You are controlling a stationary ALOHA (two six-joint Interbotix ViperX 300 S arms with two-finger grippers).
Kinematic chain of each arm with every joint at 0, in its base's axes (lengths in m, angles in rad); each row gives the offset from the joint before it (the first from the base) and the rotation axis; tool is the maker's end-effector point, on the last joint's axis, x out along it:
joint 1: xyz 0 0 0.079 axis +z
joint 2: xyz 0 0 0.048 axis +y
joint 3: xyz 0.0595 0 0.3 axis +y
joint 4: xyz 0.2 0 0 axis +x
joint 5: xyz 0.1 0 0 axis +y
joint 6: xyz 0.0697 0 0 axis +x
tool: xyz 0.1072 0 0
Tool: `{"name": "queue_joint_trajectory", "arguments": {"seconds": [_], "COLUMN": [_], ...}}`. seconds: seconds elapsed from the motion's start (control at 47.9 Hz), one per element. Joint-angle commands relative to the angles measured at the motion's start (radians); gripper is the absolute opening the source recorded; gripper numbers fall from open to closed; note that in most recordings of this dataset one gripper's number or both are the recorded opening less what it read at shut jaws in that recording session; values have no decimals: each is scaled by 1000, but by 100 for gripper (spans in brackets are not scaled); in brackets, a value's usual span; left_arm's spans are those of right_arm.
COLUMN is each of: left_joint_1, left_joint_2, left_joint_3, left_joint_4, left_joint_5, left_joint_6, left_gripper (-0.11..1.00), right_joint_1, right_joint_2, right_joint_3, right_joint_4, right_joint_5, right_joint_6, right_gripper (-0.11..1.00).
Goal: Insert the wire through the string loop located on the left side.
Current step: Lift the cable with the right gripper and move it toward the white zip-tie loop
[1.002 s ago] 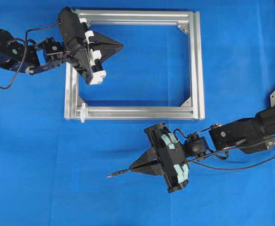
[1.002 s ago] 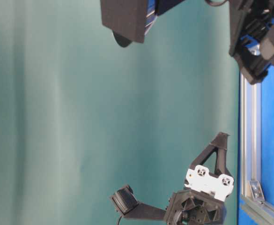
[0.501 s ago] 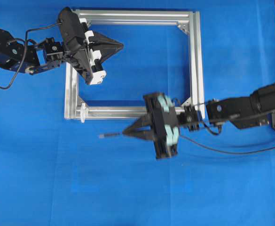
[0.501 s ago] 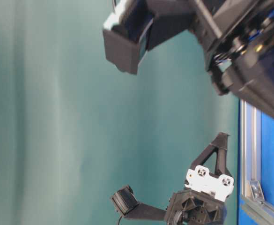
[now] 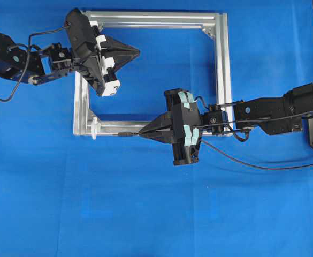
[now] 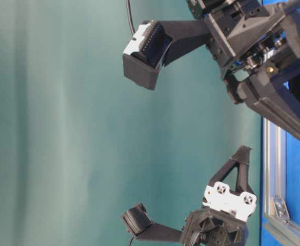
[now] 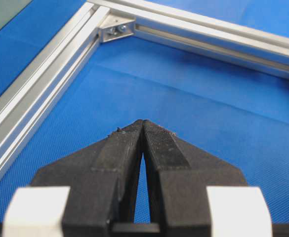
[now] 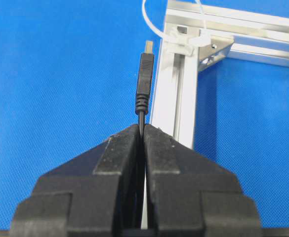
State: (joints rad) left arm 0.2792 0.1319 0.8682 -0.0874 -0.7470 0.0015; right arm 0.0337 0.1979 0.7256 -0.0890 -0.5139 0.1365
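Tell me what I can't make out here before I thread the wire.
- String loop: right wrist view, its top is cut off by the picture's edge.
- Loop in the overhead view: too small to judge its opening.
- Wire: table-level view, hidden behind the right arm.

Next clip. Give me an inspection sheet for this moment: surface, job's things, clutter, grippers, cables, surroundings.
Surface: blue cloth, bare in front.
Job's things: wire plug points toward the string loop on the aluminium frame, not yet through.
Clutter: nothing seen.
Grippers: right gripper shut on the wire; left gripper shut, holding nothing, above the frame's inside.
Cables: wire trails right behind the right arm.
Surroundings: teal backdrop.
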Motion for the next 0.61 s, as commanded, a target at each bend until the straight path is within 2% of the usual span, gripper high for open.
{"name": "queue_joint_trajectory", "arguments": {"seconds": [0.0,0.313,0.585], "left_joint_1": [2,0,2], "left_joint_2": [-32,-32,-32], "left_joint_3": [-11,-11,-12], "left_joint_4": [3,3,3], "left_joint_5": [-5,-5,-5], "left_joint_6": [0,2,0], "left_gripper": [0,0,0], "right_joint_1": [-6,-11,-11], "right_joint_2": [-37,-32,0], "right_joint_3": [-11,-18,-83], "right_joint_4": [-2,-2,-2], "right_joint_5": [-5,-5,20], "right_joint_6": [2,2,2], "right_gripper": [0,0,0]}}
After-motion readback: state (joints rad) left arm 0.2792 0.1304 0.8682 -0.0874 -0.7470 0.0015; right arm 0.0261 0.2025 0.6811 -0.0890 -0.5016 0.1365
